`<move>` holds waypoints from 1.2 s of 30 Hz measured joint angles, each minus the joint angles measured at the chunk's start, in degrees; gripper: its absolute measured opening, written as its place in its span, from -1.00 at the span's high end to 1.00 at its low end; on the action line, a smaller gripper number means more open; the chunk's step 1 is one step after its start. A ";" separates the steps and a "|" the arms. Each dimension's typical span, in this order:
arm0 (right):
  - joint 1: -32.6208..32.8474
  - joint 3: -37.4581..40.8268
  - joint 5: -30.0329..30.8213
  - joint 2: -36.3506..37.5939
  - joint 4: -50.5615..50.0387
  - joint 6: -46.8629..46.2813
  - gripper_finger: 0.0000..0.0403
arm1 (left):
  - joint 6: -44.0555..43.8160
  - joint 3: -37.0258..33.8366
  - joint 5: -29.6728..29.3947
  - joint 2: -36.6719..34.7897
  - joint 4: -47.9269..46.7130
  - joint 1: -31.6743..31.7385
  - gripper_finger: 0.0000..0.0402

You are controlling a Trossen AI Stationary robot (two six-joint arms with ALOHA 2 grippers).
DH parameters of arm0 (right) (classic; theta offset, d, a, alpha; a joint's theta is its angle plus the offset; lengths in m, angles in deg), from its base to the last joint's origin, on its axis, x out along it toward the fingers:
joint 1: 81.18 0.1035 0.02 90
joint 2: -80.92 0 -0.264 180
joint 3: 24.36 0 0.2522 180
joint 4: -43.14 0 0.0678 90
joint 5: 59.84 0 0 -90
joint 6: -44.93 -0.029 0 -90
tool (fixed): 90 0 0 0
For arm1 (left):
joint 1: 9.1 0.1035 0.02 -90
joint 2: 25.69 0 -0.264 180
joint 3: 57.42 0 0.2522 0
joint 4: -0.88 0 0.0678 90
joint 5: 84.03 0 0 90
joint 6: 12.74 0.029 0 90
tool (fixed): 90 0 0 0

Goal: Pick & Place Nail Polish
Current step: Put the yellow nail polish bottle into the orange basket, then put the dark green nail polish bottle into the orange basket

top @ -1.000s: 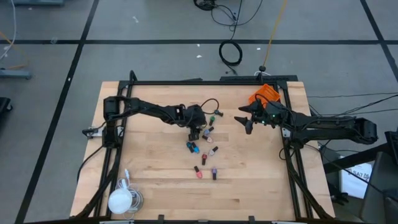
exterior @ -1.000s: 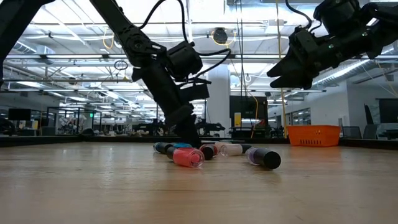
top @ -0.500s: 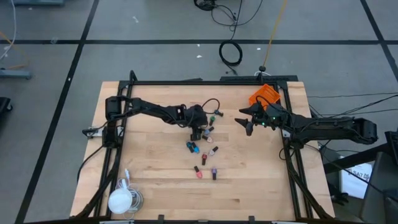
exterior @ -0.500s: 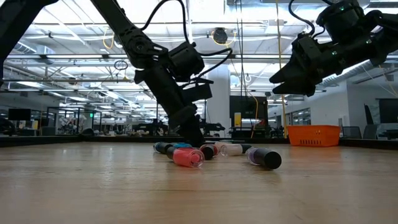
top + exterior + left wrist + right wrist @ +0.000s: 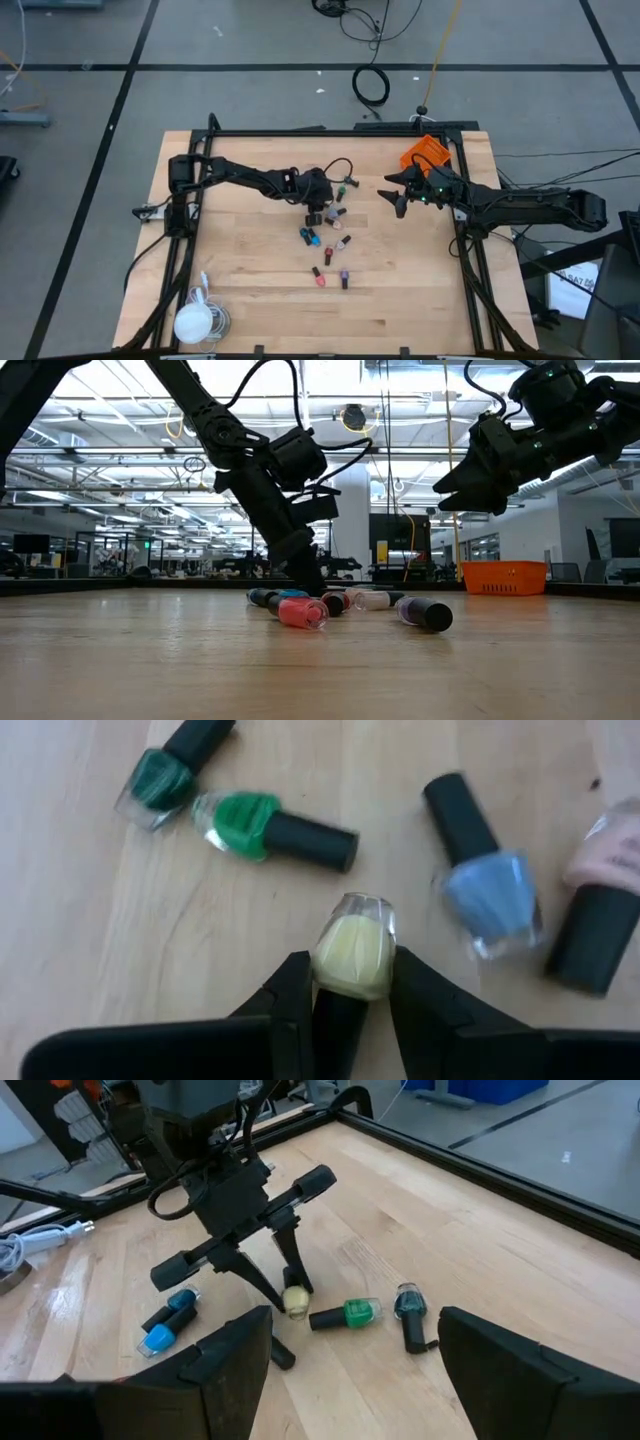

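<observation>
Several nail polish bottles with dark caps lie on their sides on the wooden table: two green ones, a blue one, a pink one and a purple one. My left gripper stands over the middle of the table, shut on a pale yellow bottle. My right gripper hangs open above the table's right half, beside the orange bin, with nothing between its fingers. My left gripper pinches the yellow bottle between its two fingers, at the cap end of the glass body. The dark cap runs back between the fingers, and the glass sticks out past their tips. The fingers slant down from the table's left, along the bottle. Whether the bottle is clear of the table I cannot tell.
The orange bin stands at the far right corner. A white object with a coiled cable lies at the near left corner. Black frame rails run along the table's left, far and right sides. Loose bottles lie close around my left gripper.
</observation>
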 joint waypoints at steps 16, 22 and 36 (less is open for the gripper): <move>6.69 0.00 -0.07 -16.84 30.49 -10.44 -0.34 | 31.55 -0.03 -24.67 -11.96 20.88 -9.84 0.98; 6.74 0.00 -0.02 -25.39 41.25 -12.82 -0.34 | 32.10 0.06 -26.10 -11.93 22.75 -10.48 0.98; 5.32 0.00 0.00 -27.41 35.47 -8.52 -0.34 | 1.12 0.11 -19.00 -11.89 13.96 -0.72 0.90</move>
